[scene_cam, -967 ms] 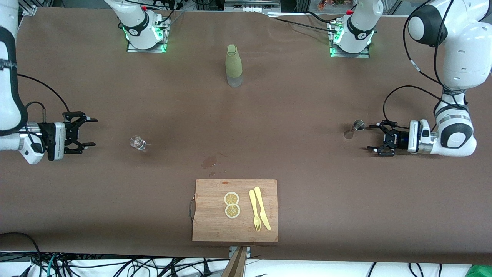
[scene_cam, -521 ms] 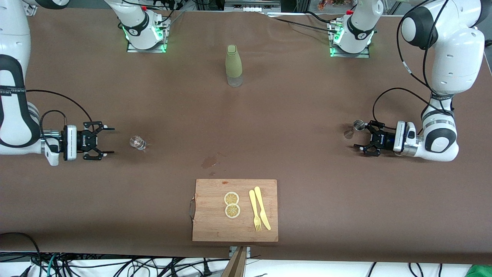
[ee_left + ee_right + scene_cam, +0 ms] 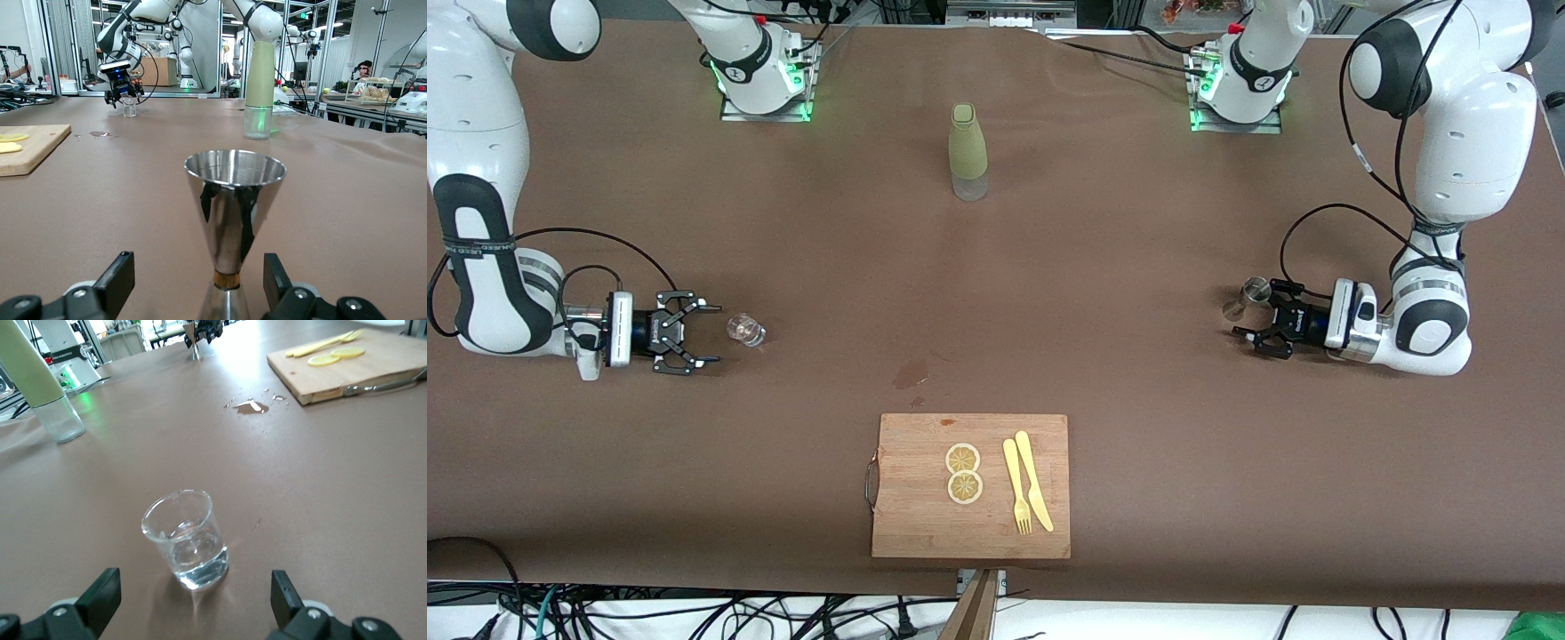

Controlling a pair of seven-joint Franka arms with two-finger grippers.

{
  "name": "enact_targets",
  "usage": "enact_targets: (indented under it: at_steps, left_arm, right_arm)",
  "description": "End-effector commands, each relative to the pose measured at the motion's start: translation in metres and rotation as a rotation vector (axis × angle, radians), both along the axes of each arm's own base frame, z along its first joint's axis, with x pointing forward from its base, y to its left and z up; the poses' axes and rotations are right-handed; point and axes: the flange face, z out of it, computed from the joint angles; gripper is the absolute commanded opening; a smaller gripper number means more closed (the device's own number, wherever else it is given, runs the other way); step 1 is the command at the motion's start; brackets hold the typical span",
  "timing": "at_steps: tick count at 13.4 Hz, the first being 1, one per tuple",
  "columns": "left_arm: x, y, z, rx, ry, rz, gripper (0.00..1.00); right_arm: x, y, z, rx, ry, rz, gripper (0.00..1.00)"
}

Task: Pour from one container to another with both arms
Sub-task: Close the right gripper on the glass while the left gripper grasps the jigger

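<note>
The steel jigger [image 3: 1249,298] stands upright on the brown table near the left arm's end. My left gripper [image 3: 1252,309] lies low at the table, open, with the jigger [image 3: 233,220] between its fingertips [image 3: 119,277] and a gap on each side. The clear glass cup [image 3: 745,330] stands near the right arm's end. My right gripper [image 3: 713,335] is open and low, its tips just short of the cup. In the right wrist view the cup [image 3: 187,540] sits just ahead of the open fingers [image 3: 103,590].
A tall olive-green sleeved bottle [image 3: 967,151] stands mid-table toward the robots' bases. A wooden cutting board [image 3: 907,524] with two lemon slices, a yellow fork and a knife lies near the front edge. A small wet stain [image 3: 910,375] marks the cloth beside it.
Both arms have slid inward along the table, and the right one has lowered. The left gripper has come round the jigger, and the right gripper has closed most of the distance to the cup.
</note>
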Motion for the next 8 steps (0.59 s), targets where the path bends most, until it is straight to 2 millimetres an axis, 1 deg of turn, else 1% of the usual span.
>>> enact_targets:
  at_steps: [1, 2, 3, 4, 5, 6, 7, 8]
  left_arm:
    - [-0.001, 0.004, -0.001, -0.050, -0.085, -0.013, 0.86]
    - [-0.003, 0.005, -0.001, -0.050, -0.085, -0.013, 0.86]
    - [-0.003, 0.005, -0.001, -0.052, -0.088, -0.014, 0.82]
    - [-0.003, 0.005, 0.000, -0.058, -0.086, -0.016, 0.76]
    - [-0.003, 0.006, 0.000, -0.057, -0.087, -0.016, 0.66]
    - [-0.003, 0.006, 0.000, -0.058, -0.094, -0.017, 0.60]
    - [-0.003, 0.007, 0.000, -0.063, -0.115, -0.021, 0.55]
    - [-0.004, 0.008, 0.000, -0.063, -0.119, -0.021, 0.53]
  right_arm:
    - [0.003, -0.001, -0.001, 0.030, -0.063, -0.003, 1.00]
    - [0.002, 0.001, -0.007, 0.046, -0.081, -0.005, 1.00]
    - [0.000, 0.004, -0.014, 0.064, -0.083, -0.006, 1.00]
    - [-0.002, 0.005, -0.021, 0.078, -0.085, -0.011, 1.00]
    - [-0.003, 0.008, -0.025, 0.087, -0.095, -0.009, 1.00]
    - [-0.004, 0.009, -0.028, 0.094, -0.102, -0.008, 1.00]
    - [-0.004, 0.012, -0.031, 0.102, -0.106, -0.007, 1.00]
    - [-0.006, 0.015, -0.035, 0.111, -0.110, -0.001, 1.00]
